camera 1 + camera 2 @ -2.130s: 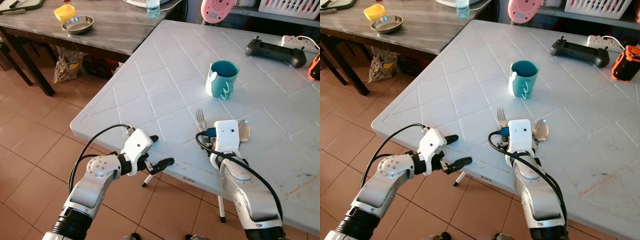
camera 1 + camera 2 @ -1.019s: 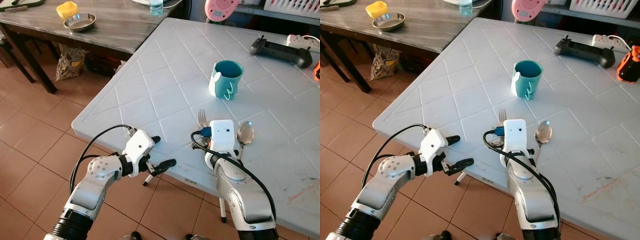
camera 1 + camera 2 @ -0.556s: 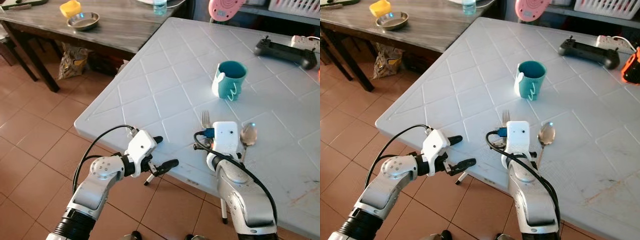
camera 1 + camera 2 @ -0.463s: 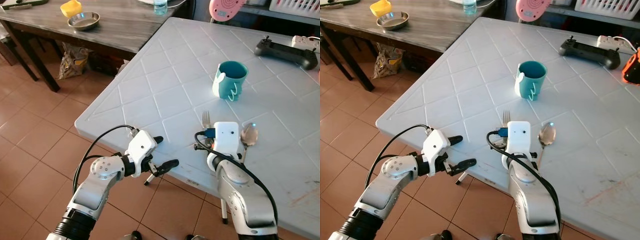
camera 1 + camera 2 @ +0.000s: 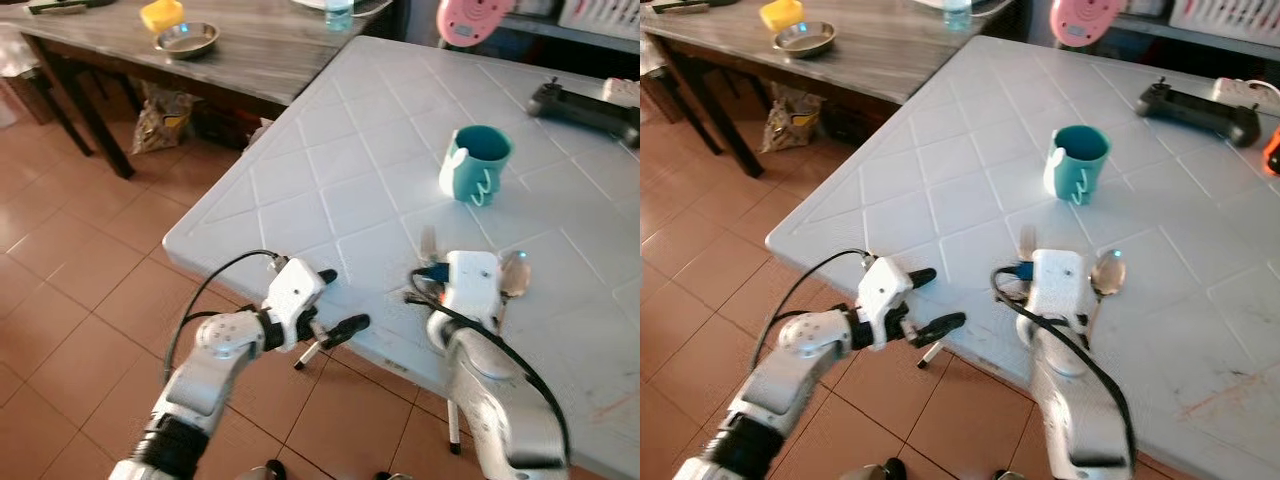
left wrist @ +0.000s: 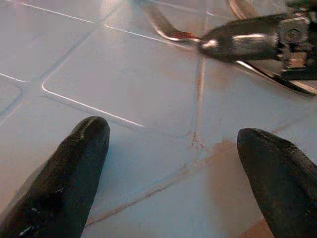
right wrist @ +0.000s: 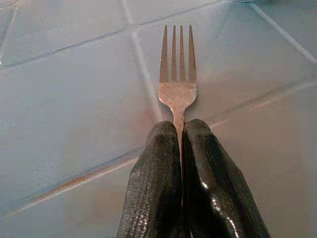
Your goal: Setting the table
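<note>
The right gripper (image 7: 179, 136) has its two black fingers pressed together on the handle of a silver metal fork (image 7: 177, 74). The fork lies flat on the big white plastic table (image 5: 330, 150) with its prongs pointing away from the robot, toward 12 o'clock. A shiny silver spoon (image 5: 1106, 273) lies on the table just beside the fork, at its 3 o'clock. A teal cup with a white pattern (image 5: 476, 164) stands upright farther up the table, at about 12 o'clock from the fork.

The left gripper (image 5: 335, 305) hangs at the near edge of the white table, at 9 o'clock from the fork, with its two black fingers spread wide and nothing between them.

Far off at 11 o'clock stands a dark wooden table (image 5: 250, 50) with a round metal bowl (image 5: 186, 38) and a yellow thing (image 5: 161, 14) on it
</note>
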### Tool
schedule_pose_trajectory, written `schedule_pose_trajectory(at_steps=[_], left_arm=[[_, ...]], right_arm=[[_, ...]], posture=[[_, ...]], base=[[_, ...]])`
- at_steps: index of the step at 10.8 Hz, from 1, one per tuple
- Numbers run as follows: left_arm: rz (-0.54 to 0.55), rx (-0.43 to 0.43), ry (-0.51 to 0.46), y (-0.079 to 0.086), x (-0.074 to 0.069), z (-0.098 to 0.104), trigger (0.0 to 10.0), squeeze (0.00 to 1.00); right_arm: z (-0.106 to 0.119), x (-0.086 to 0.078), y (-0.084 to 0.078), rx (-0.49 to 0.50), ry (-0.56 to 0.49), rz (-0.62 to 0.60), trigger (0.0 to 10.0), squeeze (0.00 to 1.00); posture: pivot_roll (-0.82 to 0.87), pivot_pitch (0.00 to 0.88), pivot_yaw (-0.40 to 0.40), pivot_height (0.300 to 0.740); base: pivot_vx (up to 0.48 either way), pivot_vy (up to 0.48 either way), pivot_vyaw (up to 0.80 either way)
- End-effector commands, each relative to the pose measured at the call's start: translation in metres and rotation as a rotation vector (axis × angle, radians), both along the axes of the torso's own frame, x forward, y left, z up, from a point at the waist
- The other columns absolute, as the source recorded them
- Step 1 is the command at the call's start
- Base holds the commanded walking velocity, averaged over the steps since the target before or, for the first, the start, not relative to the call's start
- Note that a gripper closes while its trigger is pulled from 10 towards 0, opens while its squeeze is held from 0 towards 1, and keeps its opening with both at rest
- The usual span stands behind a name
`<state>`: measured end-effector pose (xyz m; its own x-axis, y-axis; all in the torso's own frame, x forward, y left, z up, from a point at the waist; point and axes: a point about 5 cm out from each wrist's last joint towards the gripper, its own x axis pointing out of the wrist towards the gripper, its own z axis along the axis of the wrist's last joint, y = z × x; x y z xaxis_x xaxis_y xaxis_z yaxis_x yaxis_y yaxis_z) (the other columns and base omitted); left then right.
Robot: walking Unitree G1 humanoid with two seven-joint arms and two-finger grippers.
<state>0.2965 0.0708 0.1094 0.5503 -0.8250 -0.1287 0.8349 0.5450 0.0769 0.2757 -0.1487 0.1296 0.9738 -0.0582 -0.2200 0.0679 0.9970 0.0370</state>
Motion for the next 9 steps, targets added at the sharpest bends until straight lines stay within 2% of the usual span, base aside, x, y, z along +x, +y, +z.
schedule_pose_trajectory(at_steps=[1,3,5,6,7,9], left_arm=[[0.072,0.021,0.028,0.007,0.005,-0.008,10.0,0.0],[0.175,-0.055,-0.032,0.004,0.017,0.004,10.0,0.0],[0.289,-0.139,-0.074,0.01,0.029,0.018,10.0,0.0],[0.312,-0.148,-0.083,0.011,0.032,0.02,10.0,0.0],[0.318,-0.152,-0.093,0.01,0.033,0.021,10.0,0.0],[0.381,-0.168,-0.156,0.011,0.036,0.029,10.0,0.0]], right_arm=[[-0.004,-0.004,-0.016,-0.014,0.01,-0.059,0.0,0.0],[0.01,-0.005,-0.026,-0.074,-0.099,-0.077,0.0,0.0],[0.024,-0.018,-0.031,-0.149,-0.237,-0.079,0.0,0.0],[0.027,-0.022,-0.029,-0.162,-0.265,-0.075,2.5,0.0],[0.029,-0.025,-0.028,-0.144,-0.296,-0.076,10.0,0.0],[0.044,-0.028,-0.023,-0.18,-0.404,-0.061,10.0,0.0]], posture=[[0.01,0.137,0.047,0.74],[0.0,0.113,0.037,0.74],[-0.01,0.107,0.033,0.74],[-0.01,0.11,0.035,0.74],[-0.02,0.113,0.036,0.74],[-0.02,0.117,0.04,0.74]], base=[[0.0,0.0,0.0],[0.0,0.0,0.0],[0.0,0.0,0.0],[0.0,0.0,0.0],[0.0,0.0,0.0],[0.0,0.0,0.0]])
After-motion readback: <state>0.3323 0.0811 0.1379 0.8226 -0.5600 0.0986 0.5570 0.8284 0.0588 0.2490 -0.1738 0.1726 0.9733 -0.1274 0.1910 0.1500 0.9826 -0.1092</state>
